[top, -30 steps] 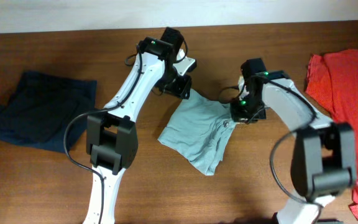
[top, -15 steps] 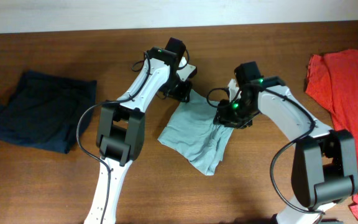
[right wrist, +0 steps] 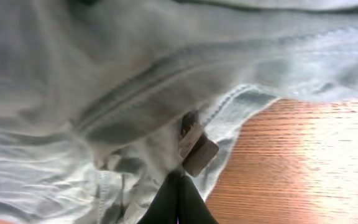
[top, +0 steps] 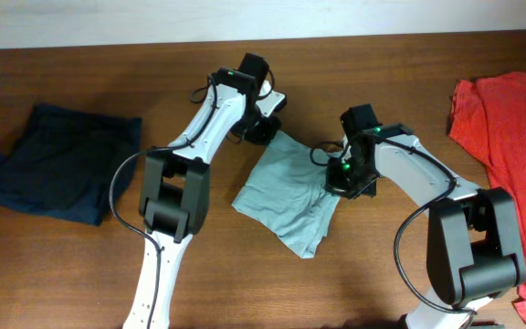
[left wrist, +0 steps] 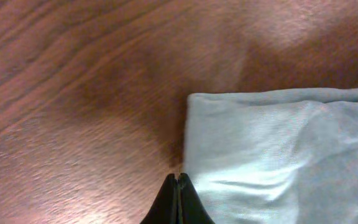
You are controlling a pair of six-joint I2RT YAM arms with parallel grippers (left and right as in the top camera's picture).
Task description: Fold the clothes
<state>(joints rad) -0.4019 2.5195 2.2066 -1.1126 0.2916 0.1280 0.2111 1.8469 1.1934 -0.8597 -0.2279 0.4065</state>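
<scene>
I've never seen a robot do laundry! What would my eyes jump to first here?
First, the pale grey-blue T-shirt rumpled in the middle of the wooden table. The left claw is shut at its corner, and the right claw pinches its edge by the label. Then the bright orange-red shirt at the overhead view's right edge, and the dark navy garment far left.

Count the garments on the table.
3: a pale grey-blue T-shirt in the centre between the arms, a dark navy garment at the left, and an orange-red shirt at the right edge, partly out of frame.
</scene>
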